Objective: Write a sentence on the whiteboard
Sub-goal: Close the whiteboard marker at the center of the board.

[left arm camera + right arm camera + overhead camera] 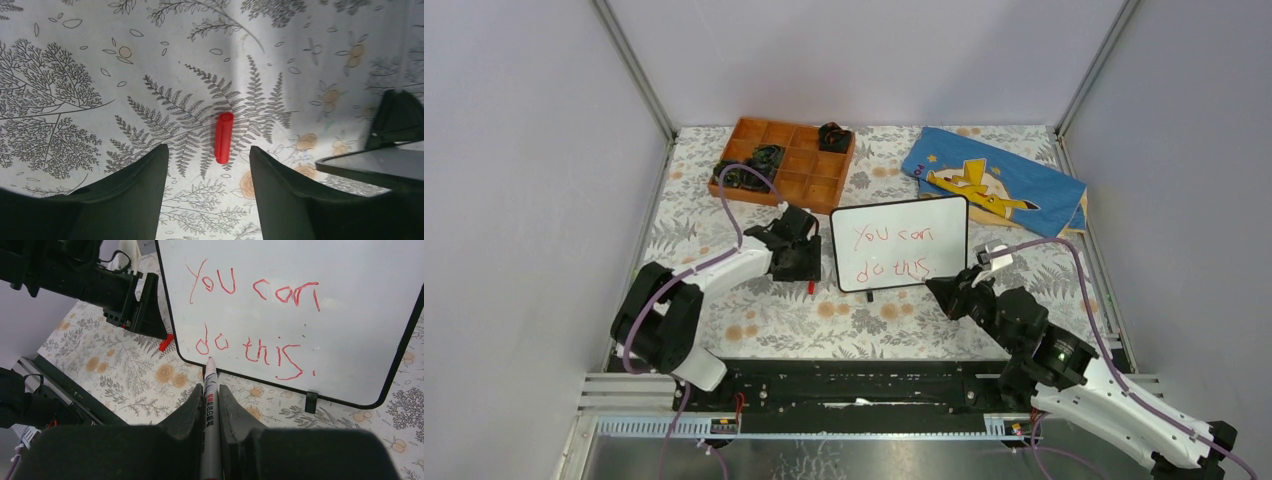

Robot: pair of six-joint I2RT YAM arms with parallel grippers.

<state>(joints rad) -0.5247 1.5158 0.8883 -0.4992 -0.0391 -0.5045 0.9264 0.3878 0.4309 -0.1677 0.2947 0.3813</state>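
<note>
The whiteboard (pixel 946 222) stands mid-table, tilted back on its feet. The sentence (pixel 894 252), in red, reads "You can do this" in two lines; it also shows in the right wrist view (pixel 250 345) on the board (pixel 360 315). My right gripper (pixel 940 291) is shut on a white marker (pixel 209 377), whose tip is near the board's lower right edge, under "this". My left gripper (pixel 207 152) is open and empty, low over the table left of the board. A red marker cap (pixel 223 137) lies just beyond its fingertips.
An orange compartment tray (pixel 796 172) holding dark objects stands at the back left. A blue cloth with a yellow figure (pixel 994 185) lies at the back right. Grey walls close in the floral table. A black rail (pixel 864 385) runs along the near edge.
</note>
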